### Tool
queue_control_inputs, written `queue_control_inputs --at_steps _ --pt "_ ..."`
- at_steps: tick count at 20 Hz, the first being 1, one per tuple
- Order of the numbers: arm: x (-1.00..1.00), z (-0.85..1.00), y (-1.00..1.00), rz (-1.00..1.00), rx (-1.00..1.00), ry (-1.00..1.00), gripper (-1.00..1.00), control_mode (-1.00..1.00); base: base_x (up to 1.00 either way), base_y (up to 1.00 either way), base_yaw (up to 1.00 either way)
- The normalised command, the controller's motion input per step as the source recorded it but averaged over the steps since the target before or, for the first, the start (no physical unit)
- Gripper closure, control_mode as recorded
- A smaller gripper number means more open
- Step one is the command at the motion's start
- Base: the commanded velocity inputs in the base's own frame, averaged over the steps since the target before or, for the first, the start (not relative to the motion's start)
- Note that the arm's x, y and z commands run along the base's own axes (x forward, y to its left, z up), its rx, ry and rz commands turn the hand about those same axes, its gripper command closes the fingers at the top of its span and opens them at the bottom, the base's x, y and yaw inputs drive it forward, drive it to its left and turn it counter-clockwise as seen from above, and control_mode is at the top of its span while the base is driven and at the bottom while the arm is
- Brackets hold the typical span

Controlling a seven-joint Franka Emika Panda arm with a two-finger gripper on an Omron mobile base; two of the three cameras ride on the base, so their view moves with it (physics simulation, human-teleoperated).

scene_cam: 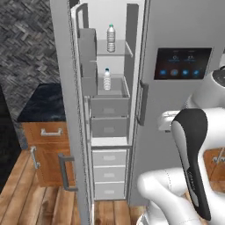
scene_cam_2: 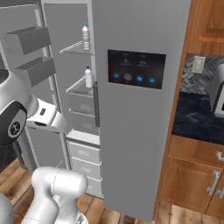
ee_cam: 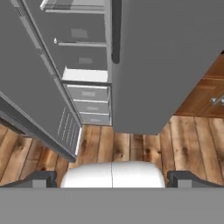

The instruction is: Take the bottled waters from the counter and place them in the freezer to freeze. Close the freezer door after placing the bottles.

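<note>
Both bottled waters stand upright inside the open freezer. One bottle is on the upper glass shelf, the other bottle on the level below it, above the grey drawers. The freezer door is swung wide open, its inner bins showing. My gripper is open with nothing between its fingertips. It hangs low in front of the fridge and looks down at the freezer's bottom drawers and the wooden floor. The dark counter lies left of the freezer door.
The closed fridge door with the dark touchscreen stands right of the freezer, its handle along the edge. Brown cabinets sit under the counter. More dark counter and cabinets lie to the right.
</note>
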Motion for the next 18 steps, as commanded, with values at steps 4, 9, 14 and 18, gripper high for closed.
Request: queue_control_inputs --at_steps 4,9,14,18 --pt "0.00 0.00 0.00 0.00 0.00 0.00 -1.00 1.00 -0.52 0.66 0.00" --pt "0.00 0.00 0.00 0.00 0.00 0.00 -1.00 1.00 -0.54 0.71 0.00" --pt "0.00 0.00 0.00 0.00 0.00 0.00 -1.00 1.00 -0.28 0.83 -0.03" --pt "0.00 0.00 0.00 0.00 0.00 0.00 -1.00 1.00 0.00 0.74 -0.22"
